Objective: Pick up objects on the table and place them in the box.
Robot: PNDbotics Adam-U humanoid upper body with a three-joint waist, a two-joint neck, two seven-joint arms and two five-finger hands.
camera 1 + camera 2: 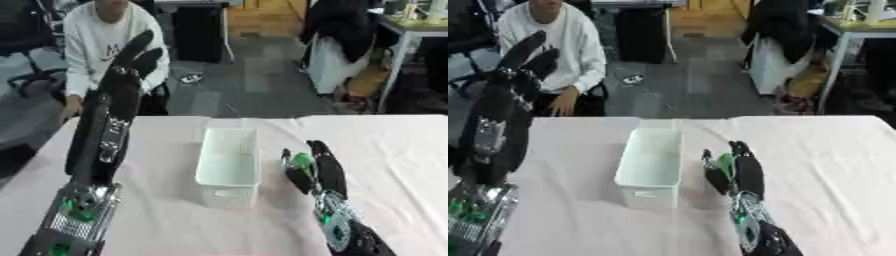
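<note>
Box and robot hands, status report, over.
Right robot hand closed round a small green object, just right of the white box. Left robot hand raised, open, empty. Nothing between object and box.

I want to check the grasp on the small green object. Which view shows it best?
The left eye view: the green object sits between the thumb and fingers of the right robot hand, beside the white box, in slightly clearer outline. The right eye view shows the same object, narrower and more hidden by the fingers.
</note>
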